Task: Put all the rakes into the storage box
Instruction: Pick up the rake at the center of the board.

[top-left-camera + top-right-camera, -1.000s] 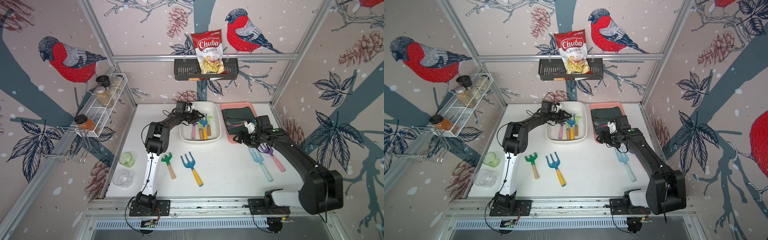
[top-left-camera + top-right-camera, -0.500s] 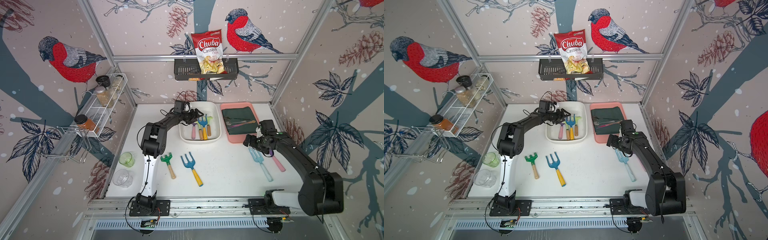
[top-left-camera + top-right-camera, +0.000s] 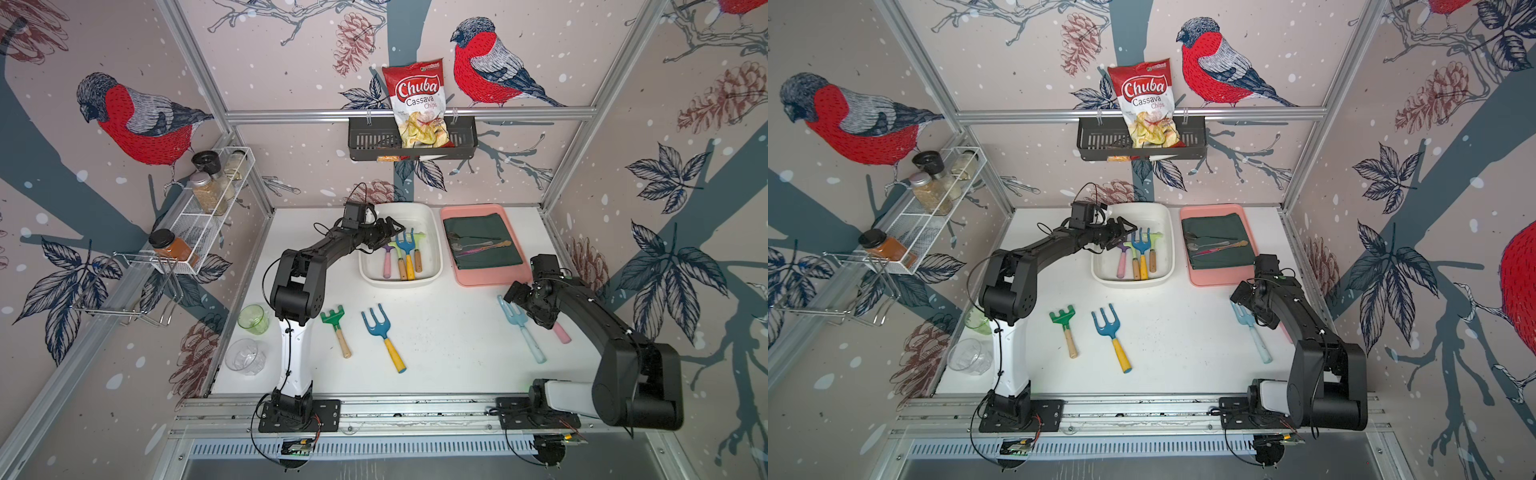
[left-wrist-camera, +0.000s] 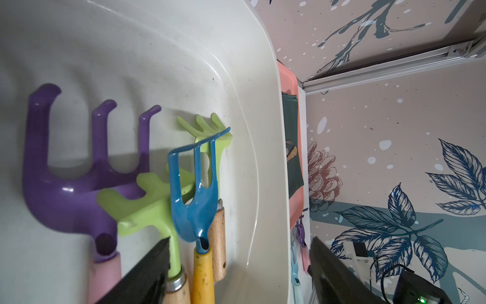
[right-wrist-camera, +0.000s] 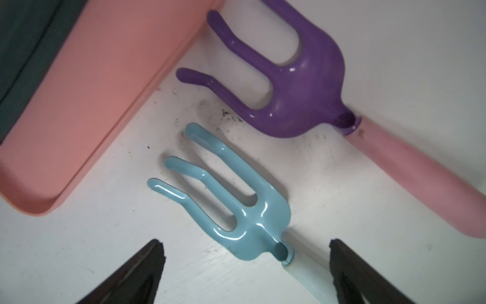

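Left fingers (image 4: 147,271) wide open, empty, storage box (image 4: 236,79) beneath them. Right fingers (image 5: 131,273) fully spread, holding nothing; a pale blue rake (image 5: 252,218) lies below, between them.

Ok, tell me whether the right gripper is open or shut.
Open. The jaws of the right gripper stand wide apart astride the pale blue rake, not closed on it.

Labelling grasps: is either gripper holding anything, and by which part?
Nothing held: left gripper open over the storage box, right gripper open above the pale blue rake.
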Tool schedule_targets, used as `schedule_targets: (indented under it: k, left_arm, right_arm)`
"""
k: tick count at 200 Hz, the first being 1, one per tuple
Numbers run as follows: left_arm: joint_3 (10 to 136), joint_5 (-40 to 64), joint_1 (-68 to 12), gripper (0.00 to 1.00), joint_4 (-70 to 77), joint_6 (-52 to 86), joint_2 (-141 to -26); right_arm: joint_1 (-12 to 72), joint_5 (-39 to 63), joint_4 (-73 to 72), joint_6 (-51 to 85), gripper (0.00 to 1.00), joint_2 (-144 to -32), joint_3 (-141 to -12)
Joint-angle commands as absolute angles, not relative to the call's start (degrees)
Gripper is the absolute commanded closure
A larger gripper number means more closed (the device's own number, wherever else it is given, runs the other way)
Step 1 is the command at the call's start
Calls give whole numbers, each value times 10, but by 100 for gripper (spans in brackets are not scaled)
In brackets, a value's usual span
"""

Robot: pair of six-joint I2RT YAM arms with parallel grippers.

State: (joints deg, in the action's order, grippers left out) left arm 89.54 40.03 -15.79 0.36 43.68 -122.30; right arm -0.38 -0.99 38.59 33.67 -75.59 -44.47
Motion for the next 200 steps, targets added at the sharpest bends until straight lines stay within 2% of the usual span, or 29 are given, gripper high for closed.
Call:
schedule_targets:
  k: [1, 28, 114, 134, 155, 200]
  left_arm:
    - [880, 401, -159, 17, 34, 439, -1206]
    - [874, 402, -159, 17, 26, 428, -1196]
    - [844, 429, -164, 17, 100, 472, -1155]
    - [843, 427, -166, 17, 101, 472, -1146]
    - [840, 429, -169, 17, 100, 472, -1141]
    - [816, 430, -169, 17, 104, 470, -1126]
  right_arm:
    - [-5, -24, 382, 377, 0, -746, -428]
    - [-5, -13, 373, 387, 0, -745, -407]
    - [23, 138, 358, 371, 0, -735, -369]
    - [32, 118, 368, 361, 4, -735, -367]
    - [39, 135, 362, 355, 14, -749, -356]
    - [100, 97, 364, 381, 31, -769, -351]
